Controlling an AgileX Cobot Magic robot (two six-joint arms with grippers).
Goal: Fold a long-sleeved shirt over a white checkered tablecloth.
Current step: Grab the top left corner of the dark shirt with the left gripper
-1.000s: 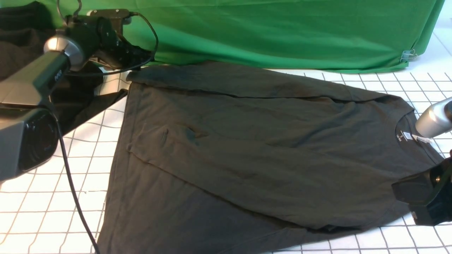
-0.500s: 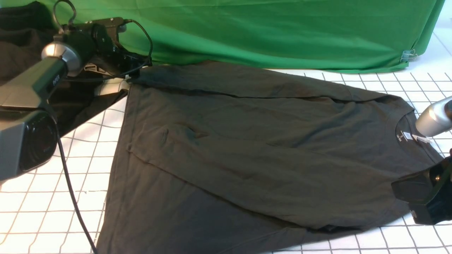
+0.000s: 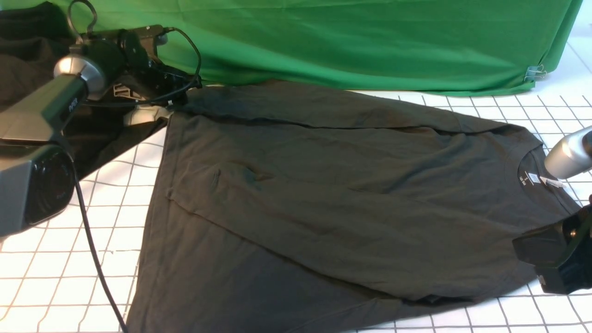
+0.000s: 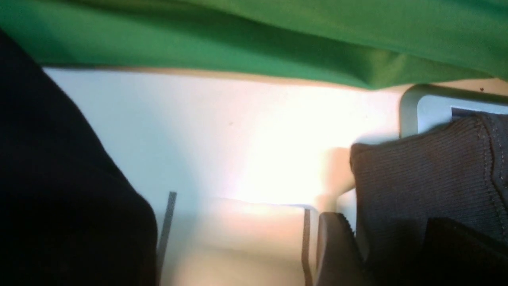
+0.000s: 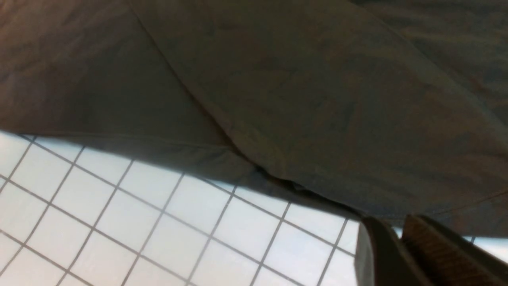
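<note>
White checkered tablecloth underneath, green cloth behind; in the front view, saw the long-sleeved shirt spread crosswise, collar toward the right arm, hem toward the left; found far sleeve lying along the back edge, near sleeve apparently angled across the body; judged sleeve-folding in hand and almost complete, body folds not begun.

In the left wrist view, saw the left gripper with fingers parted around the ribbed cuff, without any visible pinch; read as reaching down to grip the far sleeve; next needed to close on the cuff.

In the right wrist view, saw the right gripper with fingers drawn together, holding nothing, just beside the shirt's near edge; probably needed to open and take fabric there for the body fold.
</note>
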